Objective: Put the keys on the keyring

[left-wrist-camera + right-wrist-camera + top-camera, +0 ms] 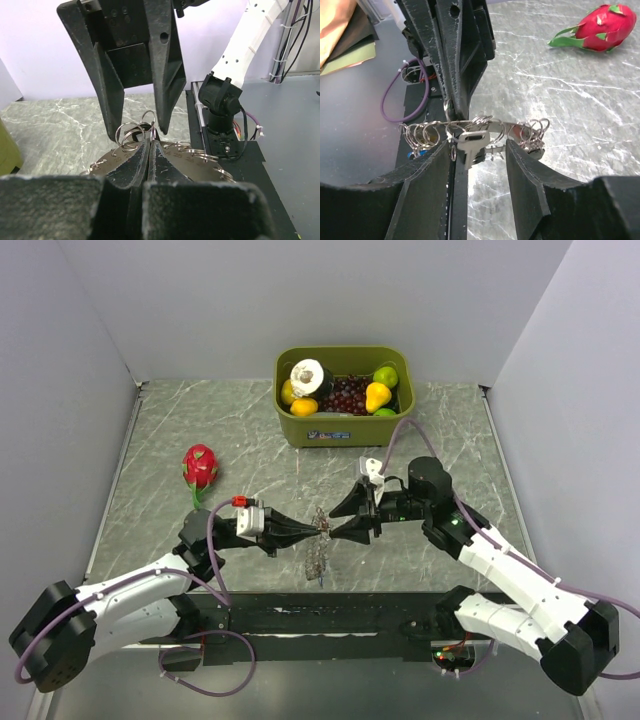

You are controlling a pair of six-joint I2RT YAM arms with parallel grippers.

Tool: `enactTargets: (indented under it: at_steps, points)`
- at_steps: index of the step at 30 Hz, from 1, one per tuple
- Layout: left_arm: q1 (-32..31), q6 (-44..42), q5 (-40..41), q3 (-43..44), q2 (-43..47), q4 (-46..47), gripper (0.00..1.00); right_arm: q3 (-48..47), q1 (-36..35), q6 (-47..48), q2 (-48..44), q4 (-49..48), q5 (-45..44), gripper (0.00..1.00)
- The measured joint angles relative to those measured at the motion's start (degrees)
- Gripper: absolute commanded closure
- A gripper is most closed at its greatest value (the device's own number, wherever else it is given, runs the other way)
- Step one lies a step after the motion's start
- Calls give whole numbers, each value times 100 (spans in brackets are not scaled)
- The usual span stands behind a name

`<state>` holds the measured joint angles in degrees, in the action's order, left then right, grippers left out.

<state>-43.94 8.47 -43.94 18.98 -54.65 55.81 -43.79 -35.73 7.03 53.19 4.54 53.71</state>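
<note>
Gripping the keyring [497, 131] in the shut left jaws above the tabletop [200, 420], with the right jaws half open in front of its band, a silver key [469, 142] hanging between

A green bin [385, 430] sits at twelve o'clock on the grey marble tabletop [160, 430], holding dark grapes [347, 395], a yellow pear [377, 397], a green apple [386, 376] and an orange-yellow fruit [304, 406] (plus a white roll-like item [310, 375] that is hard to name). A red dragon fruit [200, 466] lies at ten o'clock, well apart from the bin
</note>
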Motion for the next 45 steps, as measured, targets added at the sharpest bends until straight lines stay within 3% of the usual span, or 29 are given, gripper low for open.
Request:
enactTargets:
  at_steps: [3,7,20,45]
  points:
    - [0,24,-26,0,-61,44,99,2,-2,-46,83,-81,-2,52]
    - [4,28,-35,0,-83,50,99,2,-2,-122,144,-146,68,69]
    - [35,42,-17,0,-68,46,99,44,-13,-144,247,-166,140,100]
    - [166,483,-9,-2,-129,339,99,111,-203,-39,372,-201,15,100]
